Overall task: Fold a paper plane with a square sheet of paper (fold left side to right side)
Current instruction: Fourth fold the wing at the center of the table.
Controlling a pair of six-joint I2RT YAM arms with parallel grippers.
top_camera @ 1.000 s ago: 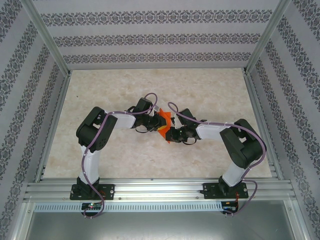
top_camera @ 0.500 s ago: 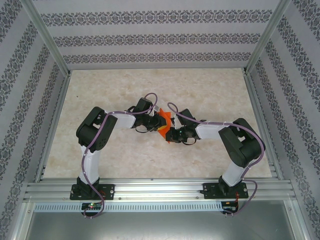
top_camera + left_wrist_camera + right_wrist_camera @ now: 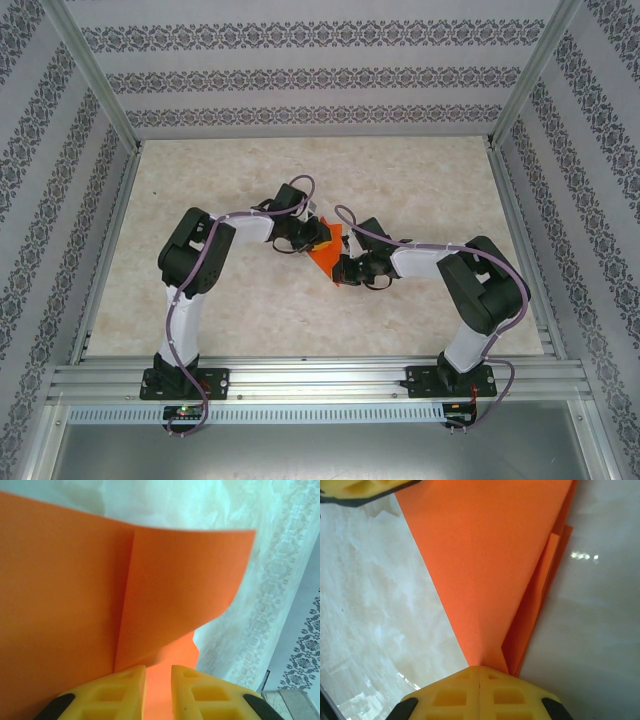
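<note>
The square sheet of paper (image 3: 325, 254), already creased into a partly folded wedge, sits near the middle of the table (image 3: 250, 170), well apart from every edge and spanning the gap between the two grippers. The right gripper (image 3: 479, 672) is closed, its yellow fingers meeting flush. The paper's narrow pointed end runs straight into that seam, so it is pinching the tip. From there the wedge's long axis runs away from the right jaws toward the left gripper (image 3: 158, 672), widening as it goes; from above, that is a diagonal from near-right to far-left. The left jaws stand a narrow slot apart with orange paper inside the slot; whether they truly pinch it I cannot tell. Ahead of them a flap rises along a sharp straight crease and curls over. Each arm is at one end, neither nearer, so the coming fold likely turns on the left arm carrying its side across while the right anchors the tip. The paper is thin, matte and bright orange, with stacked layers along one edge; the table is pale, marbled and slightly glossy.
</note>
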